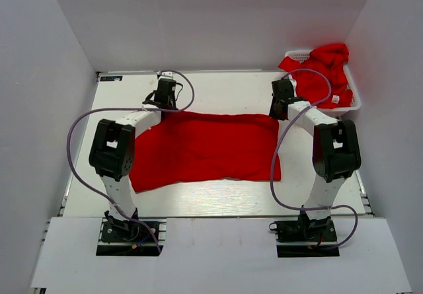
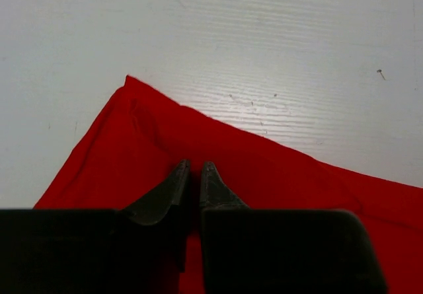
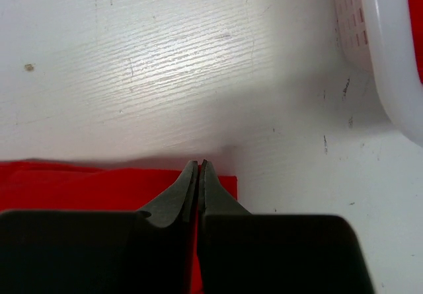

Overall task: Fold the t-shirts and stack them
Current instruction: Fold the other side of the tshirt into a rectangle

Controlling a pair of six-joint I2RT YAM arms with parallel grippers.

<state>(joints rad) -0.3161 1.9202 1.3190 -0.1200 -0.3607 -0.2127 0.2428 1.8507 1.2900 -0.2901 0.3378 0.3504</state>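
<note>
While the white wood-grained counter is carrying everything, a plain bright red short-sleeved cloth t-shirt is lying spread flat across its middle, between the two arms, with its near left part reaching closer to the arm bases than its right. A white plastic lattice basket is sitting at the counter's far right corner, and a crumpled heap of more red cloth t-shirts is filling it and spilling over its far rim. The left gripper is holding up the spread shirt just inside its far left corner, its jaws pinching nearly together on the red cloth, which is puckering toward them. The right gripper is sitting at the shirt's far right corner, and its jaws are meeting with no gap; whether cloth is caught between them I cannot tell. A small white tag is showing on the heap, near the basket's near rim.
</note>
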